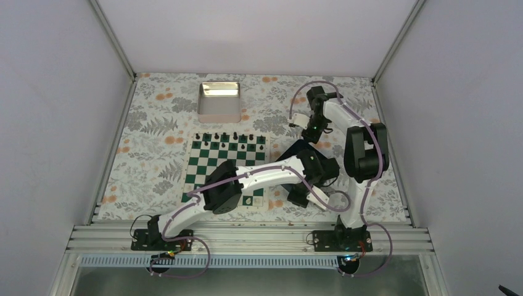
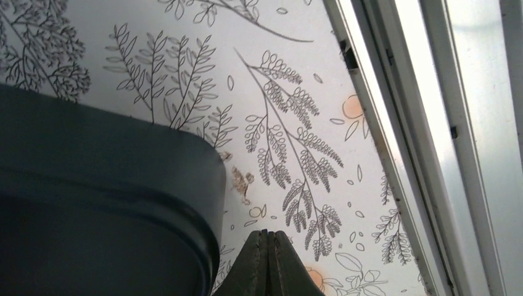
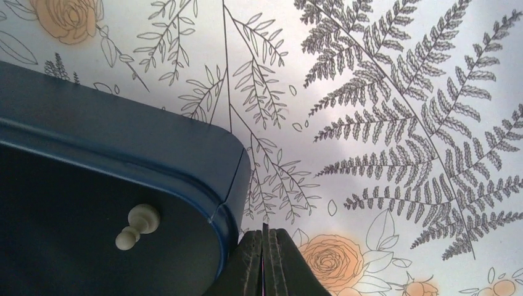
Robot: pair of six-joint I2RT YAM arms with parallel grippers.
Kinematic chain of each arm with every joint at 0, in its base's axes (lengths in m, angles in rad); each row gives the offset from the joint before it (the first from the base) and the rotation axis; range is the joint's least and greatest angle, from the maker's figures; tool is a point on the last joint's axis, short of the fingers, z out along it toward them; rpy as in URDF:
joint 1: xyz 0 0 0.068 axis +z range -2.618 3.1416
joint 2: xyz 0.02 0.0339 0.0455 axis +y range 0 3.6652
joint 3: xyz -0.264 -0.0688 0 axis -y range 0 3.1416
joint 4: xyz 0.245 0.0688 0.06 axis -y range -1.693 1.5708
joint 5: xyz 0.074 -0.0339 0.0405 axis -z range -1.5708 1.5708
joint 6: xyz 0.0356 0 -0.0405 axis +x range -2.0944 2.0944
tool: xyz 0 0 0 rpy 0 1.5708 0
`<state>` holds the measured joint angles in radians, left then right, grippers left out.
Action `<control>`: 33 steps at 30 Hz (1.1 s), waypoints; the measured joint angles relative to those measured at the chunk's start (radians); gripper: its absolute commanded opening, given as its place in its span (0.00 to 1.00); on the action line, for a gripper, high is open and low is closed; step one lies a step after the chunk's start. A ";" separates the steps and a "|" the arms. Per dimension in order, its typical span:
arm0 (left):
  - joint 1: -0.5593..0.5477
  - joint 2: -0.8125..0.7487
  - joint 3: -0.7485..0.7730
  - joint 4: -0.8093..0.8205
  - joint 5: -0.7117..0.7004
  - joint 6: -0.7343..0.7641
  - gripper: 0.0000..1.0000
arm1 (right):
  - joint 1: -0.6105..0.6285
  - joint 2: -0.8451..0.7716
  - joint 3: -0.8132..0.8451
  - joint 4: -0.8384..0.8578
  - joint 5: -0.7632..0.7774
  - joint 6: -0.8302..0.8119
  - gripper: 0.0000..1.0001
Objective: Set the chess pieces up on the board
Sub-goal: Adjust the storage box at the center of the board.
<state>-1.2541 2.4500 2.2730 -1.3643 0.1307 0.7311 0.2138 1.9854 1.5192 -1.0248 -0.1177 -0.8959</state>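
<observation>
The board [image 1: 213, 161], green and white, lies left of centre, with small black pieces [image 1: 228, 137] lined along its far edge. In the right wrist view one cream chess piece [image 3: 137, 227], a pawn, lies on its side inside a dark blue tray [image 3: 123, 139]. My right gripper [image 3: 265, 230] is shut and empty, just outside that tray's corner. My left gripper [image 2: 269, 233] is also shut and empty, over the patterned cloth beside another corner of the tray [image 2: 105, 160]. From above, the left arm crosses the board to the tray [image 1: 295, 150], which both arms mostly hide.
A shiny metal tin [image 1: 219, 102] stands at the back, beyond the board. The floral cloth [image 1: 154, 123] covers the table. A metal rail [image 2: 395, 123] runs along the near edge, close to my left gripper. White walls [image 1: 55, 123] enclose the sides and back.
</observation>
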 measured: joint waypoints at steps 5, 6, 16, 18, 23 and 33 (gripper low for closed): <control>-0.016 0.023 0.045 -0.009 0.005 0.011 0.02 | 0.017 0.021 0.033 -0.017 -0.001 0.007 0.04; -0.018 0.029 0.060 -0.013 0.005 0.014 0.02 | 0.021 0.023 0.037 -0.020 0.000 0.007 0.04; -0.019 0.089 0.160 -0.032 0.012 0.044 0.02 | 0.067 0.039 0.045 -0.048 -0.001 0.011 0.04; -0.019 0.097 0.168 -0.035 0.013 0.048 0.02 | 0.071 0.039 0.045 -0.048 -0.002 0.011 0.04; -0.019 0.131 0.230 -0.042 0.013 0.053 0.02 | 0.075 0.037 0.024 -0.049 -0.004 0.011 0.04; -0.021 0.136 0.242 -0.031 0.014 0.060 0.02 | 0.093 0.019 -0.010 -0.049 -0.016 0.006 0.04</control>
<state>-1.2751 2.5858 2.5153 -1.3952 0.1448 0.7910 0.3073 2.0048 1.5097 -1.0737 -0.1333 -0.8894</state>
